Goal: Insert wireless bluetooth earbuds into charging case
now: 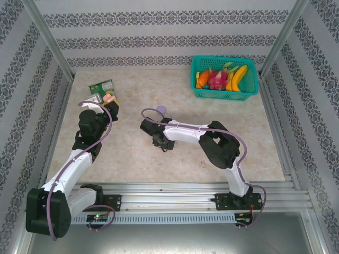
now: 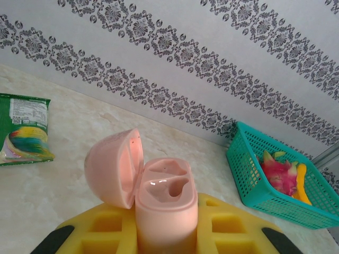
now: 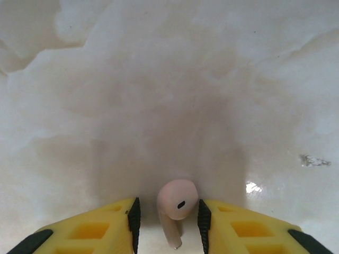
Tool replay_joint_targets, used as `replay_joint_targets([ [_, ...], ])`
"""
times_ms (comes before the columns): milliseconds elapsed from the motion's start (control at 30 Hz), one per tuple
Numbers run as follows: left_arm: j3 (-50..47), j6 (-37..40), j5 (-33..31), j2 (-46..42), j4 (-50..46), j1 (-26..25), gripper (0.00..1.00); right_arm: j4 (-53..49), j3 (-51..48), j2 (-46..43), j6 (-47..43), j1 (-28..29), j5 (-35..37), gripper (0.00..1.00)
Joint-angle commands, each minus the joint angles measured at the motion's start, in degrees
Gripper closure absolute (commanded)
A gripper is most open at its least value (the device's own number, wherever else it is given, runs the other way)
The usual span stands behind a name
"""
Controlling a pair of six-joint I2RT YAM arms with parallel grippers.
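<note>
worktop: beige marble-look worktop [image 1: 132,164], patterned wallpaper all round
left gripper [image 2: 167,238]: clamped tight on a pale pink plastic charging case [image 2: 164,201], held upright, lid flipped open
right gripper [image 3: 168,222]: down at the worktop, jaws parted either side of a pale pink earbud [image 3: 177,198], small gap on one side
earbud: lying on the worktop, well apart from the case

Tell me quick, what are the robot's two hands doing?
Left gripper: closed on the open pink charging case.
Right gripper: jaws around a pink earbud; not gripped yet.

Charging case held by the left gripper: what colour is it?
Pale pink charging case, best seen from left wrist.
</note>
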Motion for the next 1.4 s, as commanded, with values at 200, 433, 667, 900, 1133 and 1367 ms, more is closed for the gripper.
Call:
replay_joint_targets([
  [200, -0.06, -0.08, -0.16, -0.53, 2.49, -0.44, 1.00, -0.88, 1.81, 1.63, -0.93, -1.74, 1.89, 0.64],
  [433, 0.02, -0.08, -0.11, -0.44, 2.41, -0.52, 1.00, -1.20, 2.48, 1.59, -1.64, -2.04, 2.16, 0.64],
  [667, -0.02, -0.13, -0.11, -0.36, 2.54, -0.50, 1.00, -0.90, 2.78, 2.08, -1.54, -1.10, 1.04, 0.64],
  [900, -0.13, -0.13, -0.07, -0.48, 2.54, -0.49, 1.00, -1.03, 2.44, 2.56, -0.92, 0.07, 0.95, 0.64],
  [1133, -0.27, -0.26, -0.16, -0.34, 2.62, -0.52, 1.00, -1.11, 1.55, 2.03, -0.68, 0.16, 1.23, 0.64],
  [1367, -0.23, -0.36, -0.07, -0.60, 2.54, -0.46, 1.00, -1.32, 1.67, 2.08, -0.54, 0.42, 0.95, 0.68],
])
